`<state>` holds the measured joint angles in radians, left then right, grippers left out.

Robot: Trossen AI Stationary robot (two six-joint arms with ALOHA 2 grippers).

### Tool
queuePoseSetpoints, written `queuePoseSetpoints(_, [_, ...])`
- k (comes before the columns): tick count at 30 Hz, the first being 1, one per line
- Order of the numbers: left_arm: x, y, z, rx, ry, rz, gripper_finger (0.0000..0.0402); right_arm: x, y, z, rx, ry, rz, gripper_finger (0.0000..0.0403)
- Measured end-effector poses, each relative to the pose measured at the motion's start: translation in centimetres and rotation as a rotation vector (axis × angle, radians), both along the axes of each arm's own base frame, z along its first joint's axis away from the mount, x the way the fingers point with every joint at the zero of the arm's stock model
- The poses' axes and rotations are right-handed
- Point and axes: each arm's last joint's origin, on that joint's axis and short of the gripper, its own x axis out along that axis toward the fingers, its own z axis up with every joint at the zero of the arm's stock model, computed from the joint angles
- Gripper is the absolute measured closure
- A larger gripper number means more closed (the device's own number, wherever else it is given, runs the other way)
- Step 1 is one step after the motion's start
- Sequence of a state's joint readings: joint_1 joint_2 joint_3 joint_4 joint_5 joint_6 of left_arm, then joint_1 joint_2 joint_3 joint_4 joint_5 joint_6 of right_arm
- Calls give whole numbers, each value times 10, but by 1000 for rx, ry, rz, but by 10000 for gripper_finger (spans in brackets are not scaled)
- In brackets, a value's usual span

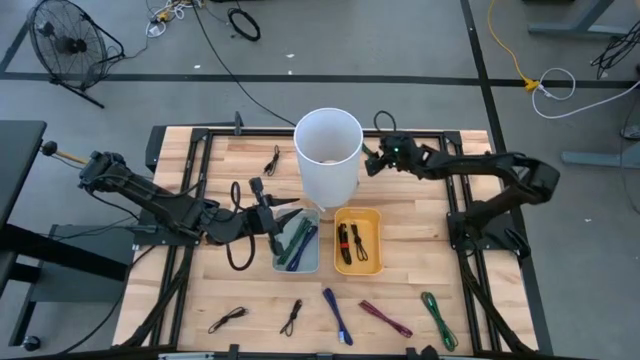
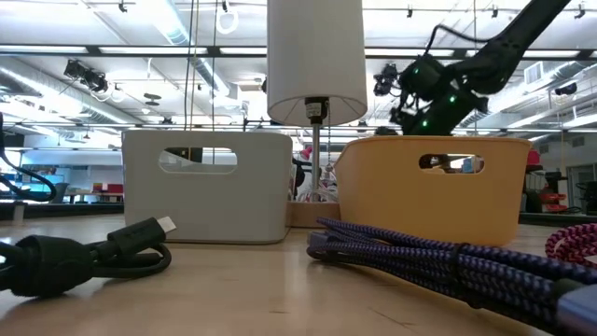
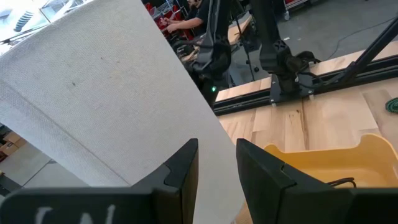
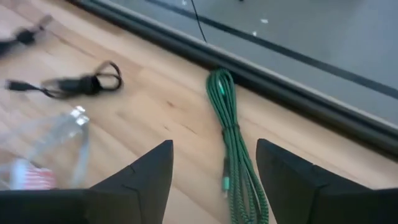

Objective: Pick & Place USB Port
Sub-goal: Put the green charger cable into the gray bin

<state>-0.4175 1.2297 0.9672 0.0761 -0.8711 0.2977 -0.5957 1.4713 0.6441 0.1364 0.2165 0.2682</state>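
Your right gripper [image 1: 372,160] is raised at the far side of the table, just beside the white lamp shade [image 1: 327,150]. Its fingers [image 4: 140,177] stand wide apart with nothing between them. In the right wrist view a green cable [image 4: 231,149] lies on the wood directly ahead of the open fingers, and a black cable [image 4: 81,84] lies off to one side.

Your left gripper [image 1: 268,215] is held high near the table centre, close to the grey bin [image 1: 297,245]. Its fingers [image 3: 183,171] show a narrow gap in the left wrist view, aimed at the lamp shade and the yellow bin [image 3: 323,165]. No cable is clamped there.

The grey bin already holds blue and green cables. The yellow bin holds two black cables. Several more cables lie loose along the near edge of the table, among them a blue cable [image 1: 336,315] and a purple cable [image 1: 385,318].

Judged from the empty, open right gripper, the step in hand is a new approach to a pickup. For the next move, centre the open fingers over one bundled section of the chosen cable, lower until they straddle it, then close. Avoid the lamp shade when you swing the arm.
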Motion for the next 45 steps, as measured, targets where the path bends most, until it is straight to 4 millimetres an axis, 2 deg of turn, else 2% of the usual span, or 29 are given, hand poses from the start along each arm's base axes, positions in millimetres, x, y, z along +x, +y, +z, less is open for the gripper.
queuePoseSetpoints(14, [0, 0, 0, -6, -3, 0, 287, 4, -7, -49, 72, 171, -46, 172])
queuePoseSetpoints(19, [0, 0, 0, -6, -3, 0, 287, 4, -6, -50, 50, 195, -49, 173])
queuePoseSetpoints(32, [0, 0, -1, -20, -5, 2, 287, 1, -3, -57, 122, 254, -17, 214])
queuePoseSetpoints(35, [0, 0, -1, -20, -5, 2, 287, 1, -2, -58, 138, 247, -26, 251])
queuePoseSetpoints(39, [0, 0, -1, -19, -3, 2, 287, 1, -2, -58, 136, 242, -16, 369])
queuePoseSetpoints(45, [0, 0, -1, -16, 3, 3, 287, 2, -2, -49, 144, 237, 7, 393])
